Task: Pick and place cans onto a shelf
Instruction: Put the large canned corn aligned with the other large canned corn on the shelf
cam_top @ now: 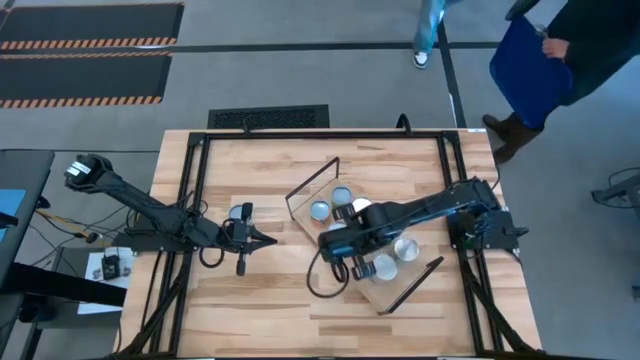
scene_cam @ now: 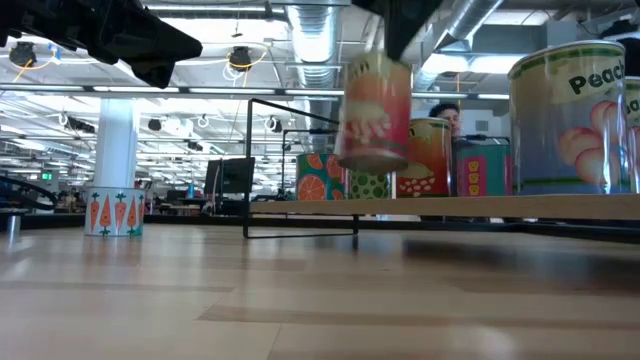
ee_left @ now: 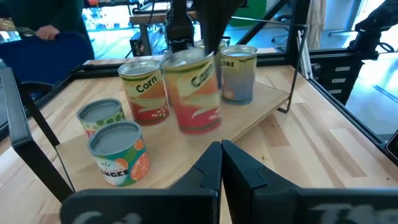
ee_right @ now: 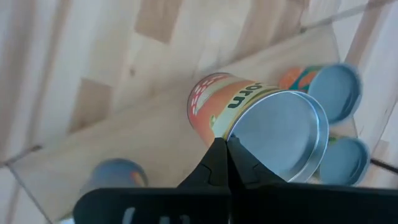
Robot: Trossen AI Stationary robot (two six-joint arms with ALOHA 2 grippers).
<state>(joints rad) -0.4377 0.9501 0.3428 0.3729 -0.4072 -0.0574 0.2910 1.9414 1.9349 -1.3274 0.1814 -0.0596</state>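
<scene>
The pale-wood shelf (cam_top: 400,285) lies slantwise on the table with black wire frames at its ends. Several cans stand on it: an oranges can (ee_left: 118,152), a green-labelled one (ee_left: 102,115), a corn can (ee_left: 144,93) and a peaches can (ee_left: 238,73). My right gripper (ee_right: 227,155) is shut on another orange-red corn can (scene_cam: 375,110) above the shelf. My left gripper (ee_left: 221,155) is shut and empty, high over the table left of the shelf. A carrot-labelled can (scene_cam: 112,212) stands on the table beside it (cam_top: 241,212). My right gripper pinches the held can's top rim (ee_right: 239,134) between its two fingers, at one side of the silvery lid. The fingers come from above, pointing down. The can hangs below them, about upright, lifted clear of the shelf board (scene_cam: 400,207).
The shelf's wire frame (scene_cam: 300,170) stands on the side toward my left arm. A black cable loop (cam_top: 320,280) lies near the shelf's near corner. People stand beyond the table's far right corner (cam_top: 530,60). Bare tabletop lies in front of the shelf.
</scene>
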